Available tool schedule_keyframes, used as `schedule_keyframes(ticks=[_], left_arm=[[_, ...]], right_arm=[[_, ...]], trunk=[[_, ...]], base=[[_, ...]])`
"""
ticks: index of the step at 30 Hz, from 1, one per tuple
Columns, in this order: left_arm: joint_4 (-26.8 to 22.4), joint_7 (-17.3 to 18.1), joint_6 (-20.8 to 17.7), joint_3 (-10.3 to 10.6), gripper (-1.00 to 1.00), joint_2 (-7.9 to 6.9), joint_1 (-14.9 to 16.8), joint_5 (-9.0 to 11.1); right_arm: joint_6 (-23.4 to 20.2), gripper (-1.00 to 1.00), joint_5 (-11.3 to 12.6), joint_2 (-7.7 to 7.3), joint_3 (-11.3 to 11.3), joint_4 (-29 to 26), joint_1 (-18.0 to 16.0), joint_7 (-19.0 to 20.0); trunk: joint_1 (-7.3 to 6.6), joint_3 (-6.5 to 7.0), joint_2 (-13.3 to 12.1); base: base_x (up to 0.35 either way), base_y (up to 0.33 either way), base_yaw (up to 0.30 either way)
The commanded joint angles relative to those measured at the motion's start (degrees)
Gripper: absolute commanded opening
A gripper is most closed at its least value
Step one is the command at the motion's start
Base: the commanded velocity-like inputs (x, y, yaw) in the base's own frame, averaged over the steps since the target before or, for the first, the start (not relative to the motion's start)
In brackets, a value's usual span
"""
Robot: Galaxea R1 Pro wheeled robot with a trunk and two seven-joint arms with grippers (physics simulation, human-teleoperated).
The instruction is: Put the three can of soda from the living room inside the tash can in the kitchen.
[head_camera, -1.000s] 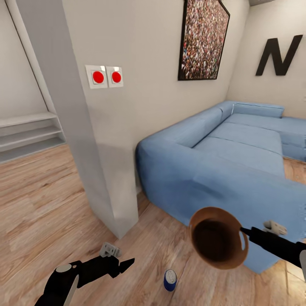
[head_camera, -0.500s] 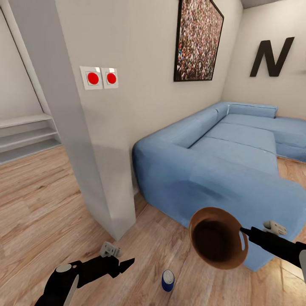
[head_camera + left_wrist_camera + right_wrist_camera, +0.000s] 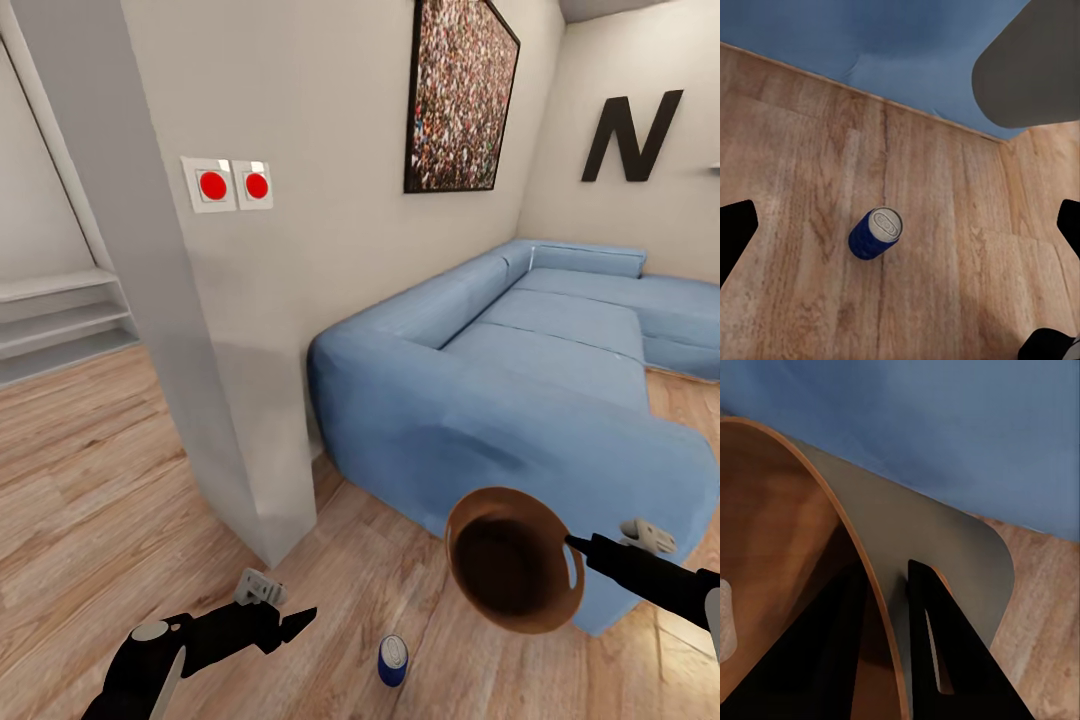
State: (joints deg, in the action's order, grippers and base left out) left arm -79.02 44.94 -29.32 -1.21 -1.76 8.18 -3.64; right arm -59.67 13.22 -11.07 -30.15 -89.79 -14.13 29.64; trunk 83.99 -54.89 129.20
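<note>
One blue soda can [image 3: 392,661] is being seen upright on the floor [image 3: 90,520] near the sofa [image 3: 520,390] | left gripper [image 3: 290,624] is being held spread, empty | bin [image 3: 515,573] rim is being pinched by right gripper [image 3: 889,607] | can judged light, thin-walled, slippery; best gripped mid-body.

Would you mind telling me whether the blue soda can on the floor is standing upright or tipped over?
Upright. The blue soda can stands on the wood floor with its silver top facing up; the left wrist view agrees.
</note>
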Motion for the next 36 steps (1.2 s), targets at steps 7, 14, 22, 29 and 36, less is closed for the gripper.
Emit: schedule_keyframes(ticks=[7, 14, 22, 29, 36], left_arm=[[0.0, 0.0, -0.2, -0.1, 1.00, -0.03, 0.0, 0.2], [0.0, 0.1, 0.0, -0.1, 1.00, -0.09, 0.0, 0.1], [0.0, 0.1, 0.1, -0.1, 1.00, -0.09, 0.0, 0.0], [0.0, 0.1, 0.1, -0.1, 1.00, -0.09, 0.0, 0.0], [0.0, 0.1, 0.1, -0.2, 1.00, -0.09, 0.0, 0.1]], right_arm=[[-0.3, -1.00, 1.7, 0.00, 0.0, 0.0, 0.0, 0.1], [-0.3, -1.00, 1.7, 0.00, 0.0, 0.0, 0.0, 0.1], [-0.3, -1.00, 1.8, -0.01, 0.0, 0.0, 0.0, 0.2], [-0.3, -1.00, 1.8, 0.00, 0.1, 0.0, 0.0, 0.2], [-0.3, -1.00, 1.8, 0.08, 0.3, 0.0, 0.0, 0.2]], trunk=[[0.00, 0.01, 0.0], [0.00, 0.01, 0.0], [0.00, 0.08, 0.0], [0.00, 0.31, 0.0], [0.00, 0.48, 0.0]], base=[[-0.022, 0.000, 0.000], [-0.078, 0.000, 0.000], [-0.002, 0.000, -0.070], [0.000, 0.000, -0.151], [0.000, 0.000, -0.099]])
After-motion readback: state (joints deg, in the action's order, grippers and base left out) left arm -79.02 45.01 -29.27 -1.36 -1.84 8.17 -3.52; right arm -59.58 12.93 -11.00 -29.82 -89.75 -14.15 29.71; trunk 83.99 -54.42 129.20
